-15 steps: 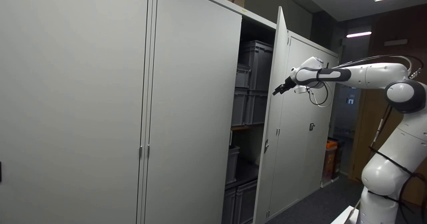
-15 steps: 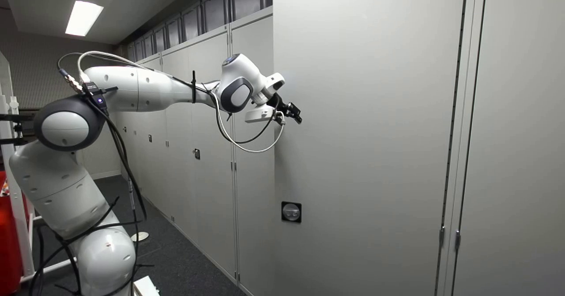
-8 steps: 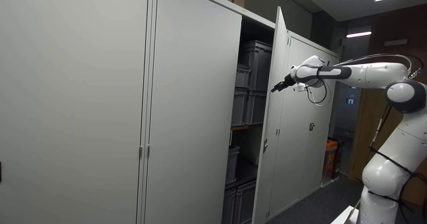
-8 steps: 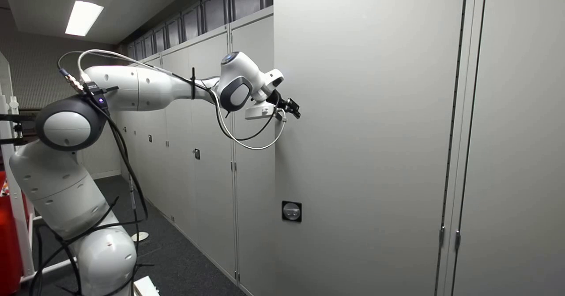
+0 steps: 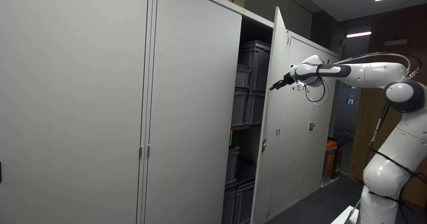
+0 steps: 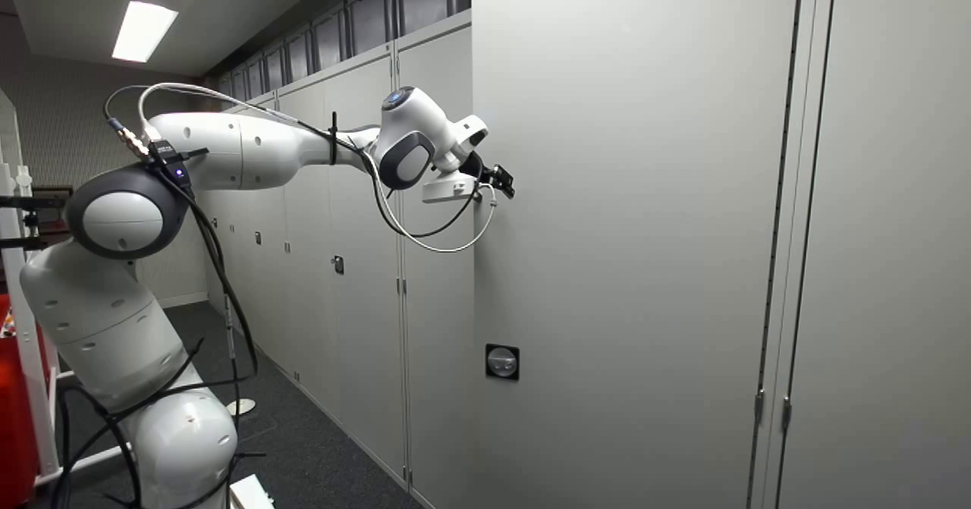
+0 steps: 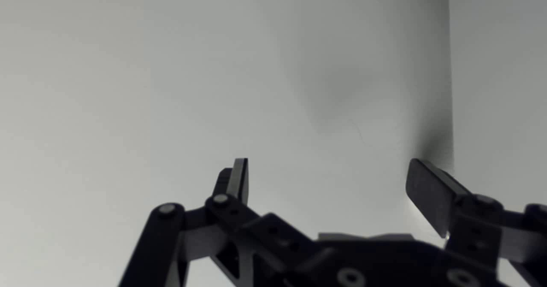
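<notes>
The fingers (image 7: 428,195) stand wide apart, and we find nothing held between them. In the wrist view a broad pale face, that of the door (image 5: 273,117), lies ahead of them; we cannot certify whether either finger touches it. An upright edge, which we take for the door's free side, runs just beside the finger on the right of that view.

In both exterior views the arm (image 6: 258,152) reaches out roughly level, with the fingers at or close to the door's outer face, near the free side. The handle (image 6: 502,362) sits lower on the same face, well apart from them.

As to progress, we record the door standing off its cupboard (image 5: 257,17) at an angle. Through the gap we note grey crates (image 5: 260,70), some on a shelf (image 5: 239,128); the opposite leaf (image 5: 193,110) is closed. The door is thus unlatched, yet neither shut nor swung fully back. We judge the work on it unfinished: the swing is incomplete in either direction, and no end position is reached. With no grip taken, the fingers could in our view only press on this face.
</notes>
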Robot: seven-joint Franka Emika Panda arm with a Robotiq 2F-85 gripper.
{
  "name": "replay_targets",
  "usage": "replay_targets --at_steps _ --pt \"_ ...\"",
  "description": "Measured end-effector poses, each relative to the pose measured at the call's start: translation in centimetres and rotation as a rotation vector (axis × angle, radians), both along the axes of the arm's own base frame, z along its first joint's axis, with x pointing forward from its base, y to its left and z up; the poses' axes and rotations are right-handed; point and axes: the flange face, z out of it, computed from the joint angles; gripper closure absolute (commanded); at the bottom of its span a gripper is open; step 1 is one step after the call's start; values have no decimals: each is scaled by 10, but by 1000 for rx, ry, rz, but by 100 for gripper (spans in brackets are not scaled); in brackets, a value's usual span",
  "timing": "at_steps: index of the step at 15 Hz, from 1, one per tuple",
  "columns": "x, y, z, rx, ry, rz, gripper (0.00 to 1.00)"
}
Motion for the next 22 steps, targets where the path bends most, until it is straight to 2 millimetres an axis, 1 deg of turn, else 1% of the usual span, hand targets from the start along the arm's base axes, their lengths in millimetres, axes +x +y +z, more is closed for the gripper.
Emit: replay_targets --at_steps 11,22 --pt "20 -4 5 -6 -23 35 0" --pt "57 -2 1 -2 -24 43 0"
